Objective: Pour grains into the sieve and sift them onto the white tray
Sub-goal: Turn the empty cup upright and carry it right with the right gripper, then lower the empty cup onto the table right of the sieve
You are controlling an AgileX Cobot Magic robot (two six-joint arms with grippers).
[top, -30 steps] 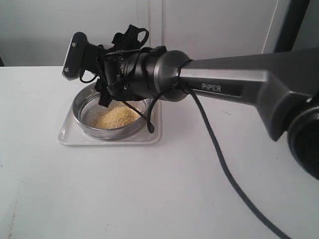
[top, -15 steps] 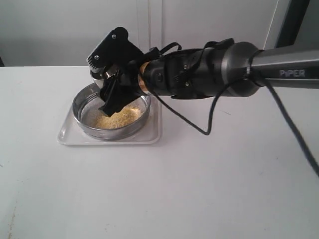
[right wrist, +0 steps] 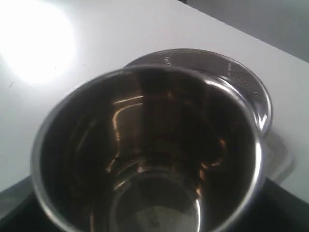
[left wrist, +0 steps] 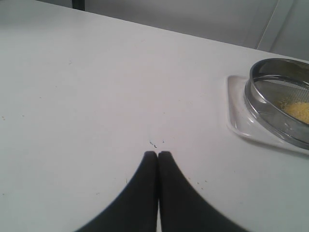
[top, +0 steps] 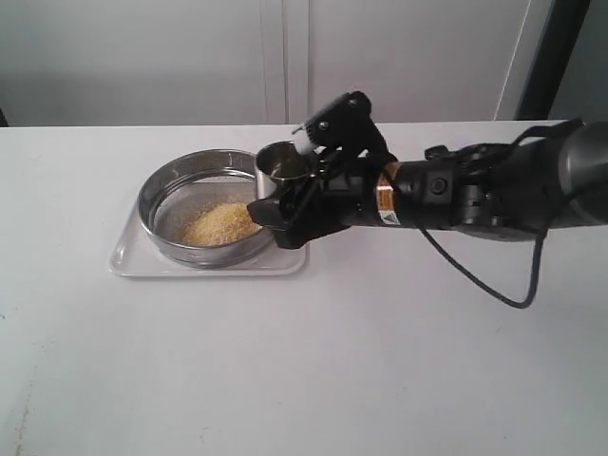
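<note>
right hand (top: 277,204) clasps the empty small steel cup (top: 282,163); golden-yellow grains (top: 223,224) heap in the wide round steel sieve (top: 157,190); pouring looks done, setting the cup down comes next.

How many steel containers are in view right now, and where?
2. The sieve sits on the white tray, holding grains. The cup is upright in the right gripper, beside the sieve's right rim in the exterior view. Nothing suggests a hidden one.

Left jaws together; right arm (top: 456,195) outstretched.
</note>
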